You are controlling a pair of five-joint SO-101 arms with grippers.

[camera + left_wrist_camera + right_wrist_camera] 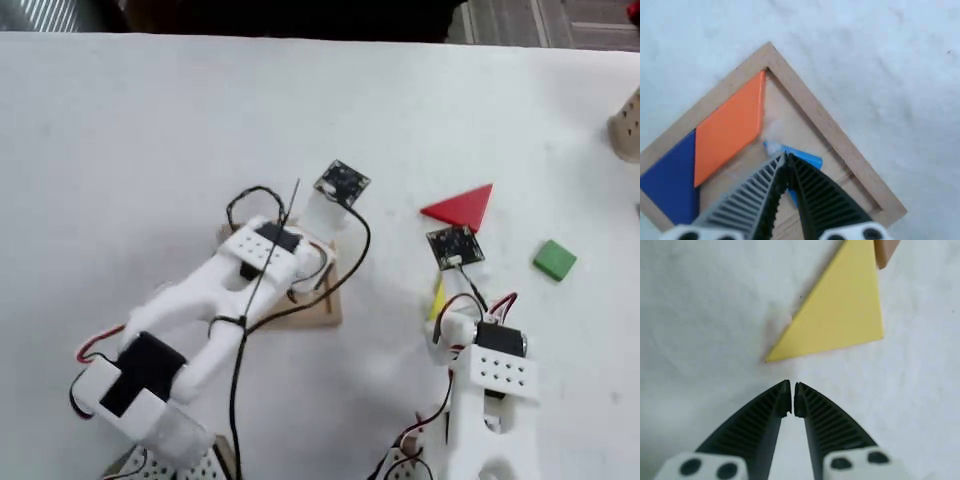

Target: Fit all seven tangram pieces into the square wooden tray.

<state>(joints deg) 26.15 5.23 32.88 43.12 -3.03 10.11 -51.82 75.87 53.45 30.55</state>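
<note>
Likely the left gripper (788, 161), its fingers pressed together over the tray (815, 112), is set to nudge the light blue piece (807, 161); best to slide it gently and keep it flat. An orange piece (730, 130) and a dark blue piece (670, 185) lie along one rim. The right gripper (792, 390), fingers all but touching, hangs just beside the yellow triangle (840, 315); the red triangle (460, 205) and green square (554, 259) lie farther right on the table (150, 120)
</note>
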